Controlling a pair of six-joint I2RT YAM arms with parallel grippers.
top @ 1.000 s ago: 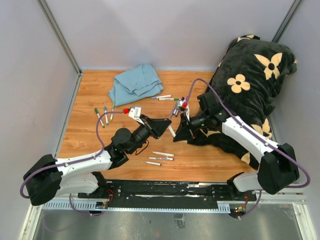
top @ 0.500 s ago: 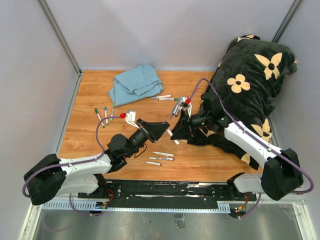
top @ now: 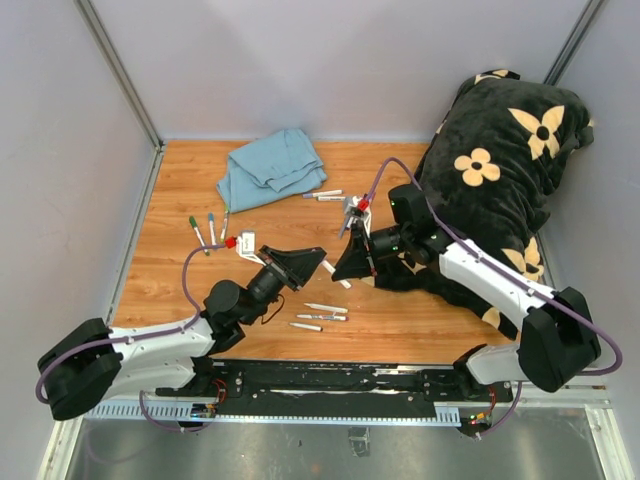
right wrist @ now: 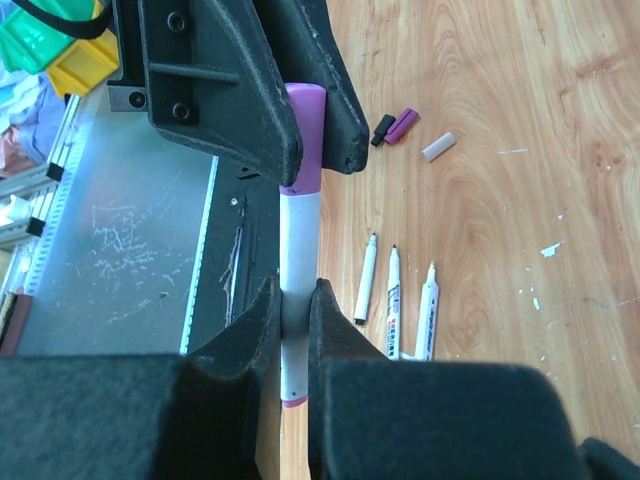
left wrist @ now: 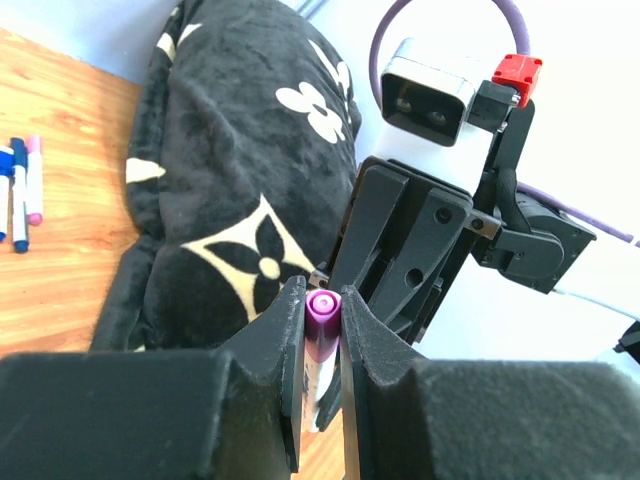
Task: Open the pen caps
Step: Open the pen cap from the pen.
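One marker is held between both grippers above the wooden table [top: 180, 280]. My left gripper [left wrist: 322, 300] is shut on its purple pen cap [left wrist: 322, 308], seen end-on. My right gripper [right wrist: 296, 295] is shut on the white barrel [right wrist: 298, 240], with the purple cap [right wrist: 303, 135] still seated on it inside the left jaws. In the top view the left gripper [top: 312, 262] and right gripper [top: 345, 266] meet tip to tip. Loose caps, purple [right wrist: 404, 124] and pale [right wrist: 438, 146], lie on the table. Three capped markers [top: 208, 230] lie far left.
Three uncapped markers [top: 322, 315] lie near the front edge, also in the right wrist view [right wrist: 392, 300]. More markers [top: 325, 195] lie by a blue cloth [top: 270, 168] at the back. A black flowered cushion [top: 500, 160] fills the right side.
Both grippers, still joined on the marker, have shifted a little to the left and toward the near edge. The left arm has drawn back.
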